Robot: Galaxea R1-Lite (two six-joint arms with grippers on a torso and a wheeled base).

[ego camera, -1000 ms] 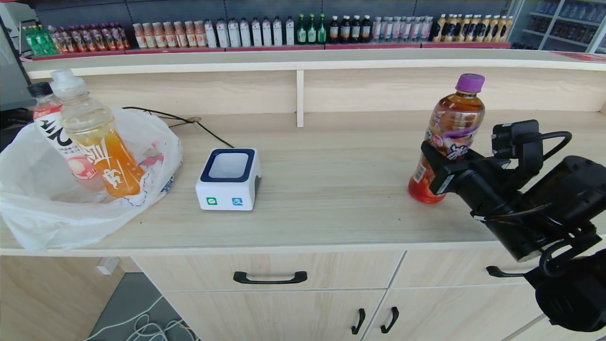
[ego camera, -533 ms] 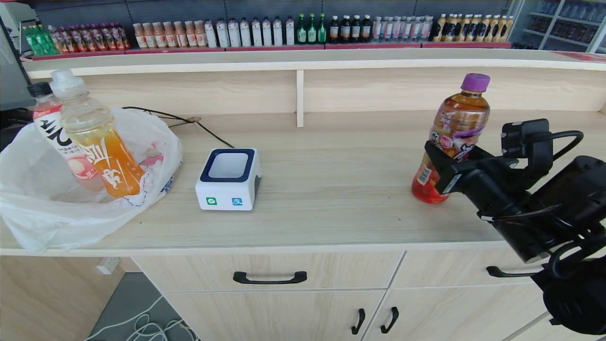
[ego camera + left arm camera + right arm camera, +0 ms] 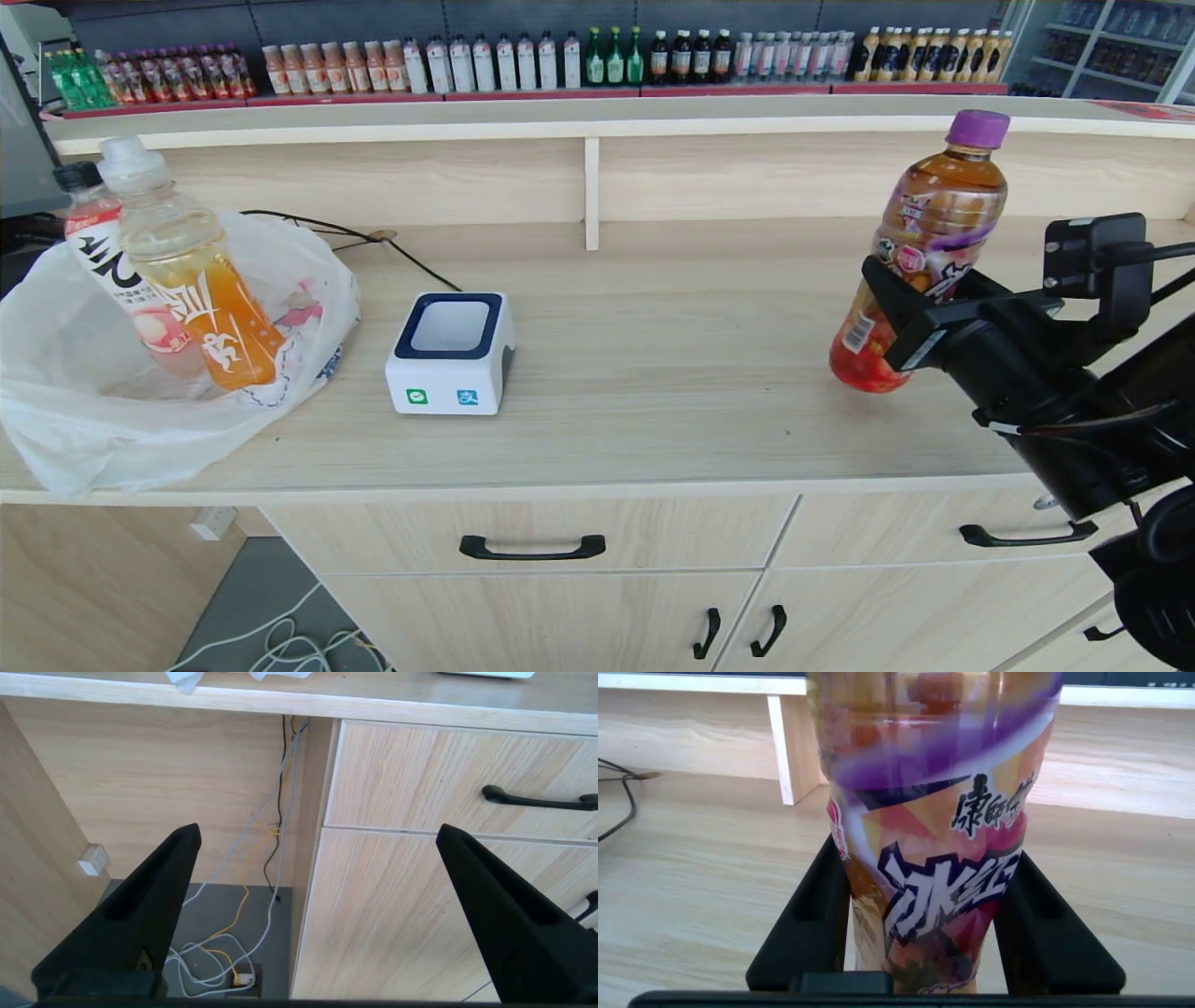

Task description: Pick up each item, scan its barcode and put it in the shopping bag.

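At the shop counter (image 3: pixel 653 373), we find the right gripper (image 3: pixel 920 303) clamped around the label of a purple-capped tea bottle (image 3: pixel 938 224), well to the right of the scanner (image 3: pixel 453 350). The bottle leans, its base seemingly just off the wood. We judge that this grip on the lower body keeps the bottle steady while leaving its sides free to turn toward the scanner's window. Left of the scanner the shopping bag (image 3: pixel 84 411) slumps open with an orange drink bottle (image 3: pixel 201 299) and a pink-labelled bottle (image 3: pixel 103 247) leaning inside, so we take the tea bottle for the last item awaiting its scan. The left gripper (image 3: pixel 318 840) hangs below the scanner's counter, by the cabinet front, fingers spread wide and holding nothing
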